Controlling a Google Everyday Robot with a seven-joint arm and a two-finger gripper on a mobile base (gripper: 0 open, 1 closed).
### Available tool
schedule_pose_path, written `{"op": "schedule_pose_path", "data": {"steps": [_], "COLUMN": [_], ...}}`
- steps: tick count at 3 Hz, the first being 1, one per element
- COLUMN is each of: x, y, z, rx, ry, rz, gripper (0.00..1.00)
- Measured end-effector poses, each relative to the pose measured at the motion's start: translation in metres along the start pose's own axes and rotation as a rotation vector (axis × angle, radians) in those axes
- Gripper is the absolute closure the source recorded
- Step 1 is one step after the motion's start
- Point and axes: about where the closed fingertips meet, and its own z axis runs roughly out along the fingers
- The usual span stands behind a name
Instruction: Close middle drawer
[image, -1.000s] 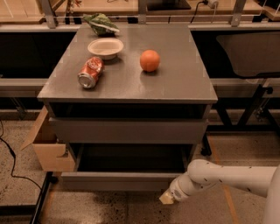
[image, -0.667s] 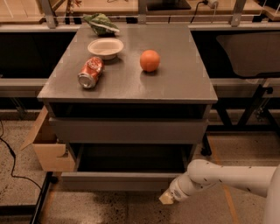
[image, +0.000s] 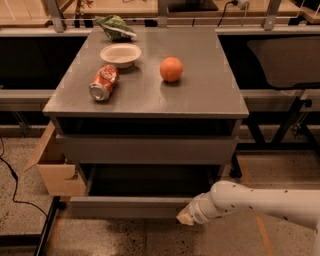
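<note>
Cabinet top (image: 210, 95), grey and flat, carries four things. A green bag (image: 116, 27) lies at the back edge near the left corner. A pale bowl (image: 120, 54) stands just in front of it. A red can (image: 102, 83) lies on its side toward the left edge. An orange (image: 171, 69) sits near the middle, well apart from the can.

Below the top is a closed grey front (image: 145, 149). Under that, the middle drawer (image: 130, 206) is pulled out toward the camera, with its dark inside showing behind its front.

The gripper (image: 184, 218) is low at the right end of that drawer's front, touching it or just beside it; which one cannot be told. The white arm (image: 260, 202) reaches in from the right edge. Whether the gripper is spread or closed cannot be told.

A cardboard box (image: 55, 170) stands on the floor against the cabinet's left side, and a black cable (image: 15, 182) runs across the floor to the left of it.
</note>
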Motion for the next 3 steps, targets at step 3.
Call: {"op": "schedule_pose_path", "data": {"steps": [3], "x": [-0.073], "y": [-0.048], "z": [0.004], "rx": [0.071], "ry": [-0.121], "rz": [-0.206], "gripper": [1.0]}}
